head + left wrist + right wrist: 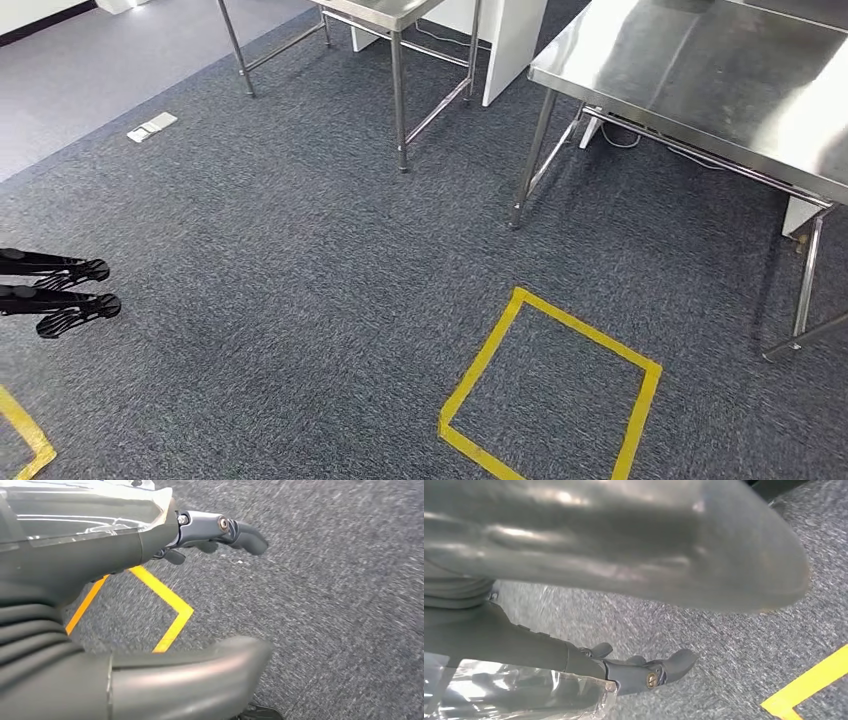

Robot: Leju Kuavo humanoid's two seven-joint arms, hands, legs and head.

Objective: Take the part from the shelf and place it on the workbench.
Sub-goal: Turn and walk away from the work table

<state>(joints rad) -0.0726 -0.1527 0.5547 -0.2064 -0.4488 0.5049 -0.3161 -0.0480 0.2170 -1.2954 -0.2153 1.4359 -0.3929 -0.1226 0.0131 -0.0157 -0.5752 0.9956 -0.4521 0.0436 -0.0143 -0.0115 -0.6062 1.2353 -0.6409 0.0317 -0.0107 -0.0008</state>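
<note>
Obs. Floor is dark blue-grey carpet [300, 300]. Landmark: yellow tape square on the carpet [550, 385].

- Large stainless-steel surface on tubular legs [700, 80]: beyond the square, off to its right.
- Smaller steel-topped table [400, 10]: beyond the square, to its left, well apart from it.
- Small white floor plate [152, 127]: far left of the square, near the carpet's edge.
- Two black flat pronged pieces [60, 290]: well left of the square, held out above the floor. Cannot tell what they belong to.

Hands. Left robot hand [115, 550] hangs over the carpet, dark fingers [245, 535] stretched out, thick grey thumb [200, 680] apart from them, nothing between: empty and spread. Right robot hand [524, 650] likewise: fingers extended, thumb apart, nothing gripped. Both wrist views are motion-blurred.

Part. Cannot place it from these views. Judgement: with both hands empty, it has not yet been collected and is presumably on the shelf.

Step in hand (judgement): the approach to the shelf; task barely begun.

To do it well:
1. Use a taped floor mark as the standing spot, if that is its purpose, and stop squarely facing the shelf.
2. Let the body settle before reaching; the blur argues against grasping while moving.
3. Keep both arms low and clear of the table legs in transit.
4. Keep the fingers spread until the part sits between thumb and fingers, then close.
</note>
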